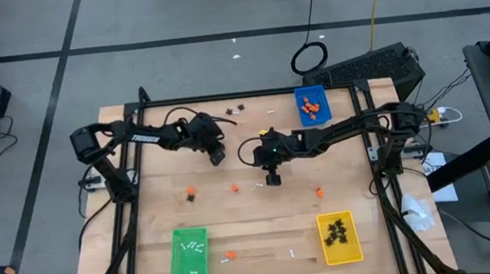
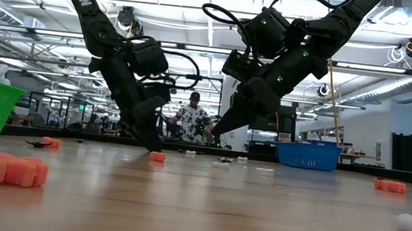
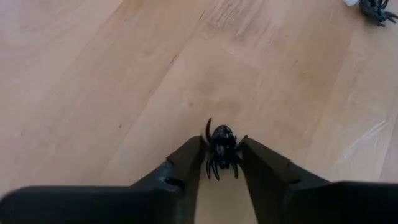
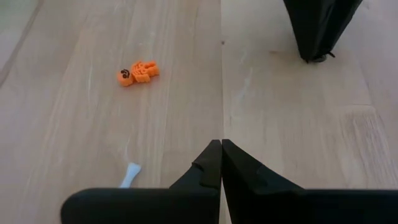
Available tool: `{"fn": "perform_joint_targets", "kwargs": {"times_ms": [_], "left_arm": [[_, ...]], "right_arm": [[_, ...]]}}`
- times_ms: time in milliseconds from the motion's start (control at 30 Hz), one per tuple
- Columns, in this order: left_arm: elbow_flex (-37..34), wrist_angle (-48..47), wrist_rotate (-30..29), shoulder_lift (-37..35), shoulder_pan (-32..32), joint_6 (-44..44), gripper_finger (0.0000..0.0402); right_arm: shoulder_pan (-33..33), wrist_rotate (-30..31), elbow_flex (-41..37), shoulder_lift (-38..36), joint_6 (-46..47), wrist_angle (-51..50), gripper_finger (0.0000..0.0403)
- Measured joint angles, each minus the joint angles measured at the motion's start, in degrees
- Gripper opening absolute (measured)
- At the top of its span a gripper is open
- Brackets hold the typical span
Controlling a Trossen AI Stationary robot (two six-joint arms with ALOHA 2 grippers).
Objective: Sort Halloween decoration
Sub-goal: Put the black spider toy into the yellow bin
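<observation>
A light wooden table (image 1: 255, 236) is seen, scattered with trinkets. A blue tray (image 1: 312, 106), green tray (image 1: 190, 253) and yellow tray (image 1: 339, 237) are set on it. Orange lumps (image 1: 191, 194) and a white bone stick (image 1: 257, 184) are laid just beside the right gripper (image 1: 272, 181); a black spider (image 3: 222, 149) is seen between the left gripper (image 3: 221, 163) fingers.

Left gripper (image 3: 222, 163) lowered just left of the table's middle, fingers (image 3: 180, 171) apparently pinched on something small between the tips. Right gripper (image 4: 221, 149) hanging near the table's middle, pointed down, fingers pressed together, holding nothing.
</observation>
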Motion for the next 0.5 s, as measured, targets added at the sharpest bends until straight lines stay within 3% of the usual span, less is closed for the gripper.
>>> {"fn": "perform_joint_targets", "kwargs": {"times_ms": [233, 500], "left_arm": [[0.0, 0.1, 2.7, 0.0, -0.2, 4.0, 0.0016], [-0.2, 3.5, 6.3, 0.2, -4.1, 4.6, 0.0007]], "right_arm": [[0.0, 0.0, 0.0, 0.0, 0.0, -0.1, 0.0000], [0.1, 0.0, 0.1, -1.3, 0.3, -2.9, 0.0000]]}}
